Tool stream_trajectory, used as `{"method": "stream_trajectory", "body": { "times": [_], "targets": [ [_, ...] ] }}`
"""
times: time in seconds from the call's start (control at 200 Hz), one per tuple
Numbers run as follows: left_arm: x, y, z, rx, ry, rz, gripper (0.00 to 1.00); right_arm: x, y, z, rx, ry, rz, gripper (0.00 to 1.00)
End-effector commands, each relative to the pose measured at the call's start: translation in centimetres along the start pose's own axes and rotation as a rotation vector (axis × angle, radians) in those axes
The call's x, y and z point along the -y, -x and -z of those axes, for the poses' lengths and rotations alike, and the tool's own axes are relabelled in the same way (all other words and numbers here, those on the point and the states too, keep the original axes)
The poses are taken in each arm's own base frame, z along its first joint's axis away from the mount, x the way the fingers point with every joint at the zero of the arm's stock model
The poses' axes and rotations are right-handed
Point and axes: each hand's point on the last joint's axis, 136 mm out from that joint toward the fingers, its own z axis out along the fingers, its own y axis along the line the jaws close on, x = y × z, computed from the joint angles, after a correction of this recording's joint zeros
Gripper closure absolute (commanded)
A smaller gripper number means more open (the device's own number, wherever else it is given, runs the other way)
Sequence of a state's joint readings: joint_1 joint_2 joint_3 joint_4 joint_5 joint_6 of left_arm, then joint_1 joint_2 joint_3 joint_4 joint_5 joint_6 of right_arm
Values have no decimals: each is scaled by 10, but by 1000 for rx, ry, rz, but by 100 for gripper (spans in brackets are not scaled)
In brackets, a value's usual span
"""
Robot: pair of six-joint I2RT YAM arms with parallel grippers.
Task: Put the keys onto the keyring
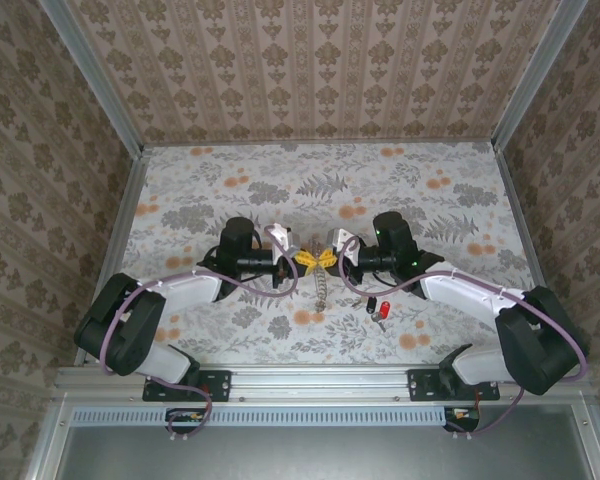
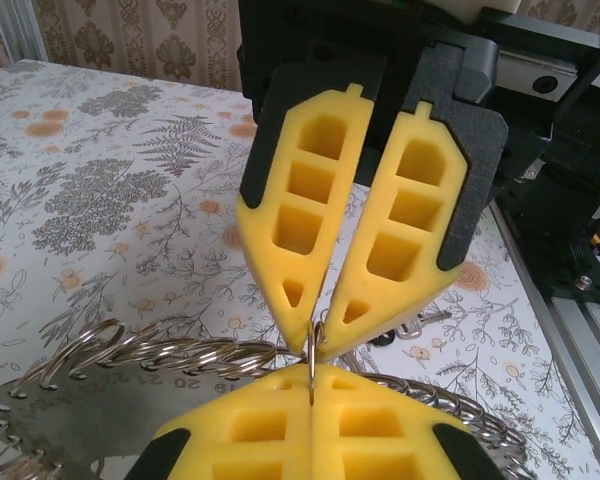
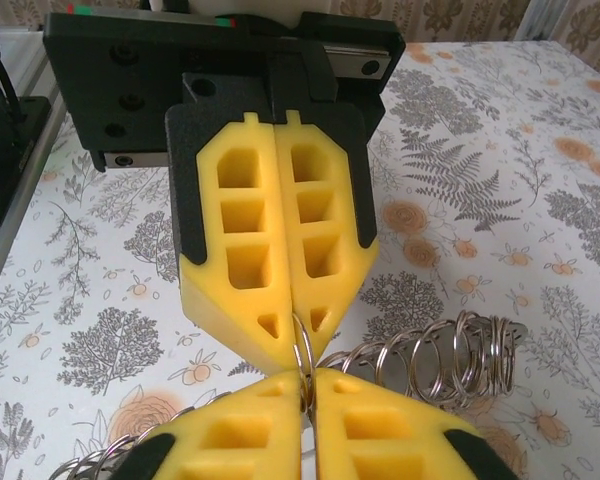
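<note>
- Keyring (image 1: 321, 288): light, thin steel, a stiff plate w/ many rings threaded along its edge. The wire is slick & springy. Best hold, I'd say, is to pinch one ring flat btwn the pads.
- Looks silvery & shiny, w/ a stamped metal plate (image 2: 70, 420).
- Sits mid-table (image 1: 210, 190) btwn the arms. Left hand (image 1: 308, 261) & right hand (image 1: 327, 259) are both clenched on one ring.
- Keys (image 1: 379, 308) lie loose just right of it.

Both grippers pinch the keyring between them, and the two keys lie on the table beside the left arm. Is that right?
Not quite: the keys lie beside the right arm, as the top view shows. The left gripper and the right gripper do pinch the keyring between them.
</note>
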State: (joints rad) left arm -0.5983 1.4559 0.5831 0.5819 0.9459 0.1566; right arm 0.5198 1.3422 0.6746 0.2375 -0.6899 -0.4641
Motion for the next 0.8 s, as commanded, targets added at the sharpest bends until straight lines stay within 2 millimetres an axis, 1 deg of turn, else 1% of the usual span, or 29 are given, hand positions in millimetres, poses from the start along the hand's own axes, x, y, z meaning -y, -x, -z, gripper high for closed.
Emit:
{"method": "stream_trajectory", "body": {
  "times": [0.0, 0.045, 0.085, 0.125, 0.245, 0.345, 0.445, 0.645, 0.795],
  "targets": [
    [3, 22, 0, 40, -34, -51, 100, 5, 15, 0, 38, 2, 31, 96],
    [3, 21, 0, 32, -32, -51, 100, 6, 15, 0, 30, -4, 26, 98],
    [2, 19, 0, 22, -27, -51, 94, 6, 14, 1, 23, -9, 22, 98],
    [2, 17, 0, 7, -24, -51, 91, 7, 14, 2, 12, -11, 21, 99],
    [2, 10, 0, -47, -9, -63, 86, 7, 12, 4, -25, -17, 14, 100],
    [3, 3, -1, -105, -15, -72, 86, 5, 11, 5, -58, -8, 6, 100],
    [4, -1, -1, -127, -18, -80, 86, 4, 10, 6, -82, -6, 11, 100],
    [5, -1, -2, -139, -32, -80, 87, 3, 11, 5, -99, -8, 13, 100],
    [6, 2, -5, -131, -40, -91, 86, 1, 12, 5, -115, -3, 6, 100]
  ]
}}
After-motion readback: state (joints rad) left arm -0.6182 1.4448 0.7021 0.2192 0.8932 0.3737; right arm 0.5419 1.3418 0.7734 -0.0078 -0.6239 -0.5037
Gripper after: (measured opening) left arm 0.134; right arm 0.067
